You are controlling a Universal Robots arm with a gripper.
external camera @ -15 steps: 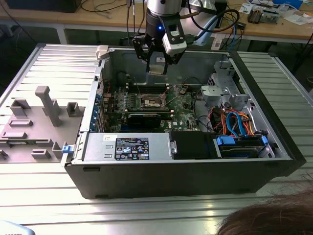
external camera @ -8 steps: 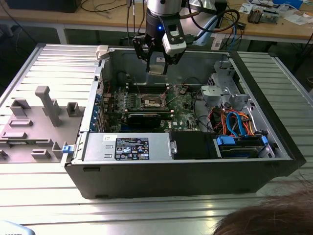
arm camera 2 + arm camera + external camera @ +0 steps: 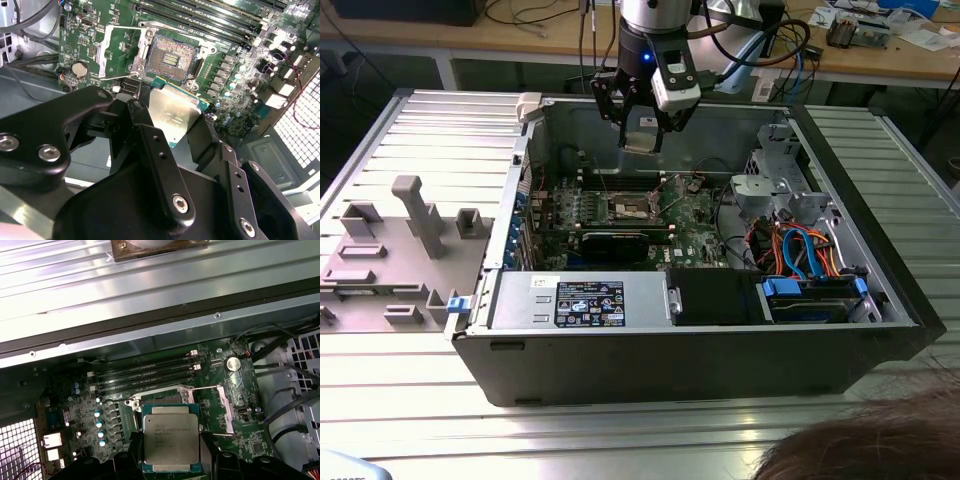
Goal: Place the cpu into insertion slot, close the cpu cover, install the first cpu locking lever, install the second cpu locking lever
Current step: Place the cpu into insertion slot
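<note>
My gripper hangs over the open computer case, shut on the cpu, a flat square chip with a silvery top. In both wrist views the cpu sits between the black fingers, well above the green board. The insertion slot lies bare below it, its dark centre exposed. In the first wrist view the chip hides most of the slot. The cpu cover is swung open beside the slot. Thin wire levers stand released along it.
The case's metal walls ring the board. A power supply and a drive bay with orange and blue cables fill the near side. Memory slots run beside the socket. A grey fixture tray lies outside. A person's hair shows nearby.
</note>
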